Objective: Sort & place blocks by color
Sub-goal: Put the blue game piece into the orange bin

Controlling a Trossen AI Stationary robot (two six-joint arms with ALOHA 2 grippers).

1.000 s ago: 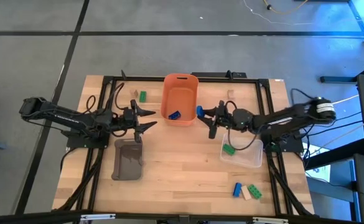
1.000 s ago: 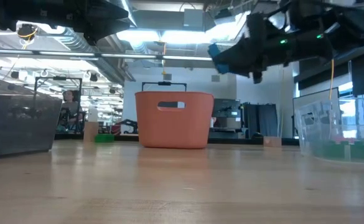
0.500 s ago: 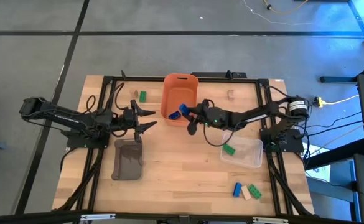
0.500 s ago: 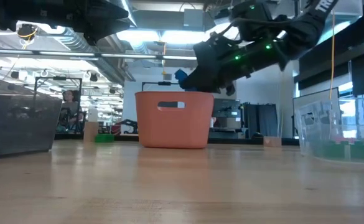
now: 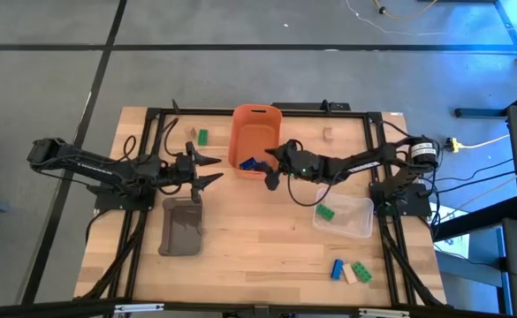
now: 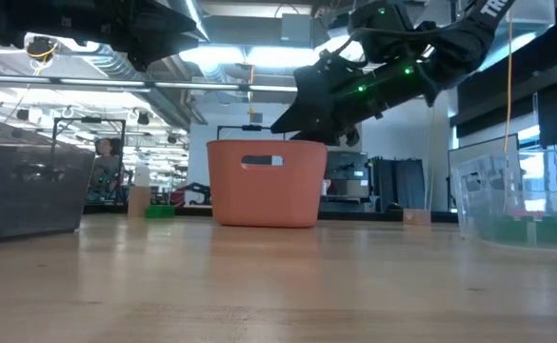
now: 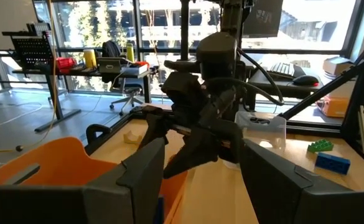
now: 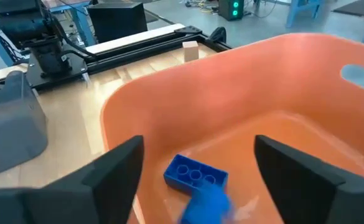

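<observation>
A robotics lab or open industrial workspace is indicated. A wooden table (image 5: 258, 238) in a black frame (image 5: 152, 113) is set on a grey concrete floor (image 5: 46, 79) marked with dark lines. Exposed ducts (image 6: 116, 62) and strip lights (image 6: 259, 55) are seen overhead. Large windows (image 7: 107, 25), a cluttered desk (image 7: 101, 65) and an office chair (image 7: 130, 96) are visible behind.

One blue block is lying in the orange bin (image 5: 254, 132) with another falling in, a green block (image 5: 325, 212) sitting in the clear bin (image 5: 357, 223).
</observation>
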